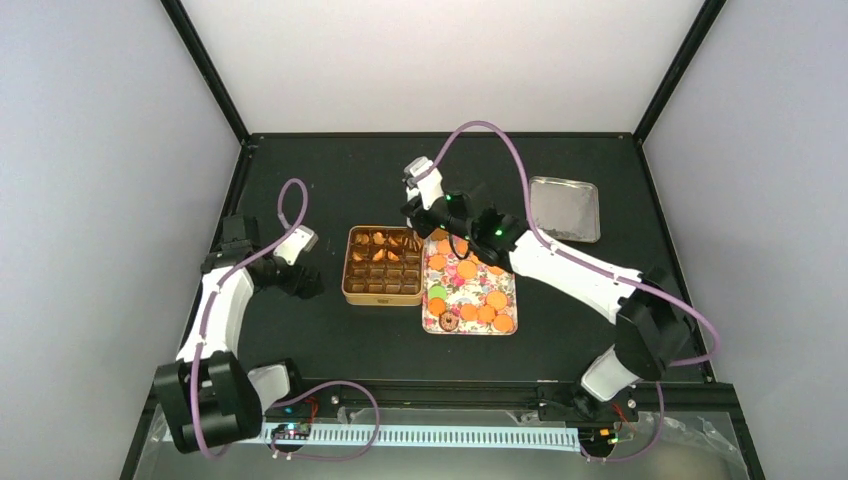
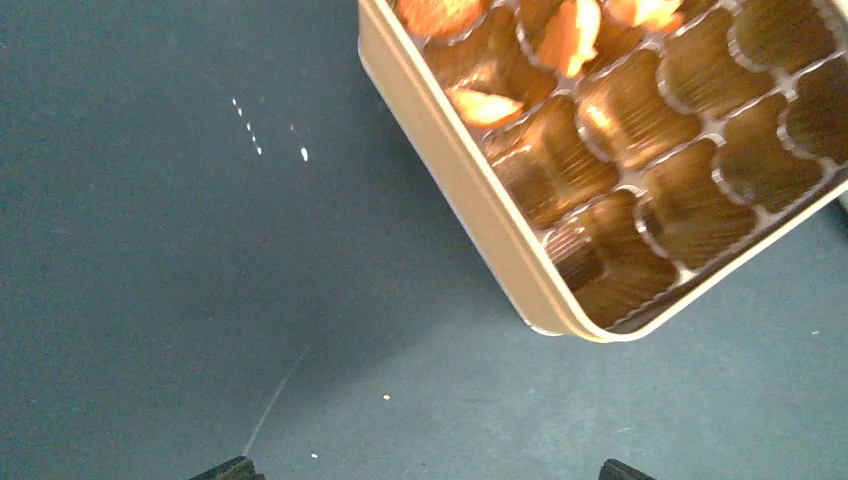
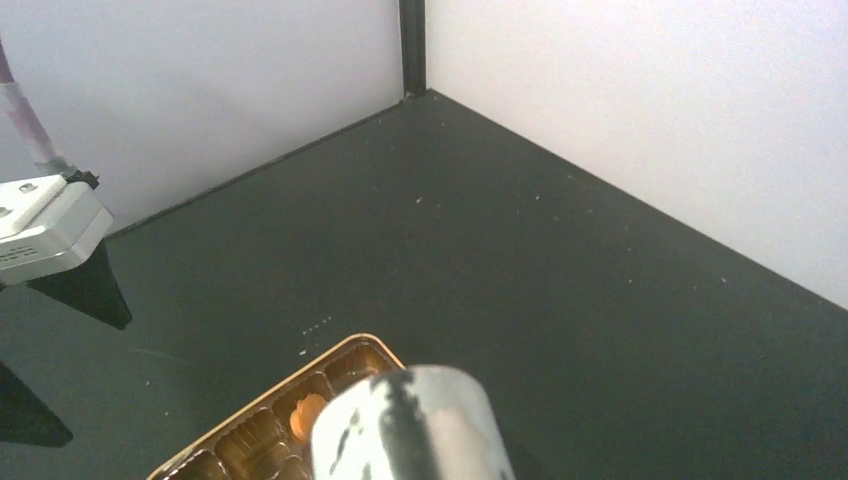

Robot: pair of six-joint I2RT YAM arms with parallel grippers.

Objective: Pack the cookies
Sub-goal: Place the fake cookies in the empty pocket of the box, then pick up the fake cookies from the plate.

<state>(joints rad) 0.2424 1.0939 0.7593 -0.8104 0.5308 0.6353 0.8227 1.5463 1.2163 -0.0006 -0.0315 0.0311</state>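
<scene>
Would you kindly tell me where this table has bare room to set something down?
Free: the mat between the square tin and the back edge, and the strip in front of tin and patterned tray. Crowded: tin and tray sit side by side, right pincer above.

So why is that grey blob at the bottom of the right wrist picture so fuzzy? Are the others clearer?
Right wrist view: the grey blob looks too close to the lens, so it blurs; the table behind is sharp. Left wrist view: the gold tin glares, its cookies washed out. Top view: sharp, evenly lit.
</scene>
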